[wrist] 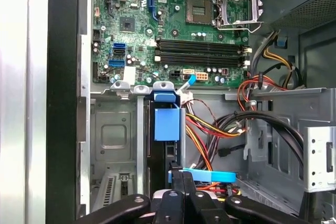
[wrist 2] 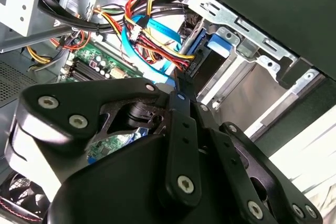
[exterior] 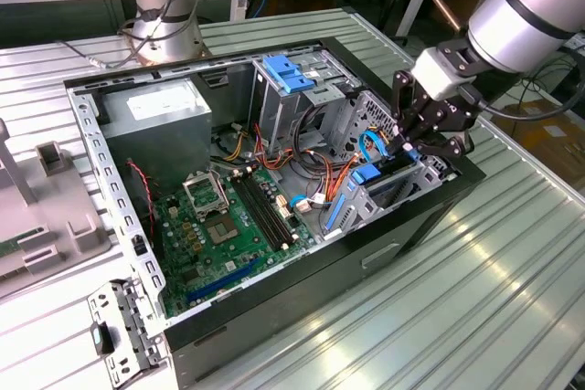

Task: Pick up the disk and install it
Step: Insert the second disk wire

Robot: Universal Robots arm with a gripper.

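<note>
The disk point(wrist: 167, 124) stands on edge in the narrow bay slot at the case's corner, its blue carrier tab facing up and its dark body below it. It is at the exterior view's right as a blue-framed part point(exterior: 366, 175) inside the case. In the second wrist view its black end point(wrist 2: 202, 65) sits between blue rails. My gripper point(exterior: 422, 145) reaches down into that bay. Its fingers are shut together with nothing between them, tips point(wrist: 181, 176) right at the disk's end point(wrist 2: 181, 85); whether they touch it I cannot tell.
A blue flat cable point(wrist: 202, 174) and red, yellow and black wires point(wrist: 220, 127) run beside the slot. The motherboard point(exterior: 219, 226), grey power-supply box point(exterior: 155, 121) and the drive cage with its blue bracket point(exterior: 291, 72) are inside the case. A second arm's base point(exterior: 164, 15) stands behind the case.
</note>
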